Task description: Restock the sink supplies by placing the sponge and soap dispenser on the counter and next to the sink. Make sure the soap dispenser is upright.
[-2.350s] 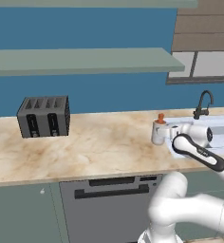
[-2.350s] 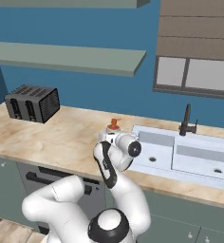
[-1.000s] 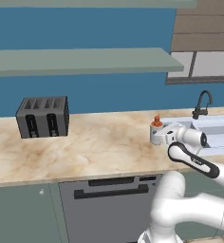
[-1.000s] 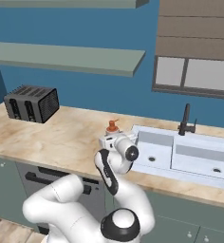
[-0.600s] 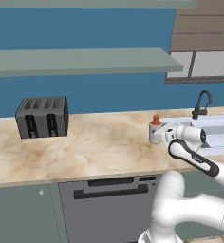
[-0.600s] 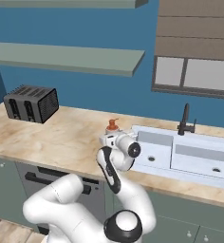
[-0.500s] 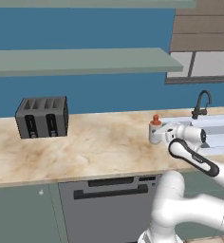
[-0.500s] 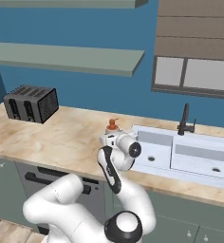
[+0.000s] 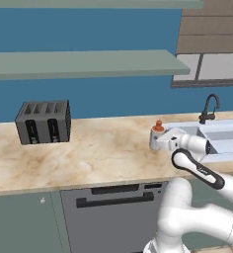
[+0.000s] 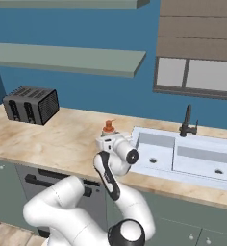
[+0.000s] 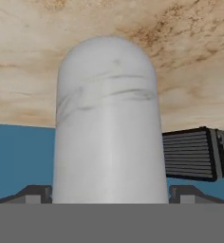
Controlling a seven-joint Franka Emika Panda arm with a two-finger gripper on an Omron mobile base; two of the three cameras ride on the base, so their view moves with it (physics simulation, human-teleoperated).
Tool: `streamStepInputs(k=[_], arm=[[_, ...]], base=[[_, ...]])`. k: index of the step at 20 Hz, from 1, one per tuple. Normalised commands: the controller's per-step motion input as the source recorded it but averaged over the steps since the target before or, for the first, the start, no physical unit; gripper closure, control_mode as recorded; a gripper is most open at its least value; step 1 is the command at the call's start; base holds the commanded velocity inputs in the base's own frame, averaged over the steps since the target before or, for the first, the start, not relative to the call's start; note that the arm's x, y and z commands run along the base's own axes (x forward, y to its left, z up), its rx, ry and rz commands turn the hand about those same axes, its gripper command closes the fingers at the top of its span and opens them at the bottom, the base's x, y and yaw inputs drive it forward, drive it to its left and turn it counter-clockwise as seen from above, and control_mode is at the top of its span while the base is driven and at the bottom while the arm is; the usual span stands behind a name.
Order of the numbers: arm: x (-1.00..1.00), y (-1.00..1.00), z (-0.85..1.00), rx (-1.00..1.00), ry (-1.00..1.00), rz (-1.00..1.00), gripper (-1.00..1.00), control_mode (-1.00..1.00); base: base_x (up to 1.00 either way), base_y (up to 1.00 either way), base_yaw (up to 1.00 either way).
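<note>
One soap dispenser (image 9: 156,137), white body, orange pump top, is held in the gripper just beside the left edge of the sink (image 9: 222,141). Gripper (image 9: 160,142) level with bottle body, jaws spread wide to either side of it; in the hand view the white body (image 11: 109,128) sits between the fingertips (image 11: 35,193). Black faucet (image 9: 209,107) behind the basin. Dark toaster (image 9: 43,121) well apart, far left, against the blue wall.
</note>
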Motion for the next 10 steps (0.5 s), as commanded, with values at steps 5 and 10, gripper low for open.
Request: streamStepInputs(k=[5,10], arm=[[-0.03,-0.02,-0.01,0.0,-0.17,0.11,-1.0,-1.0],[0.0,-0.19,0.0,0.0,-0.07,0.08,-1.0,-1.0]], base=[[0.0,0.0,0.0],[0.0,0.0,0.0]])
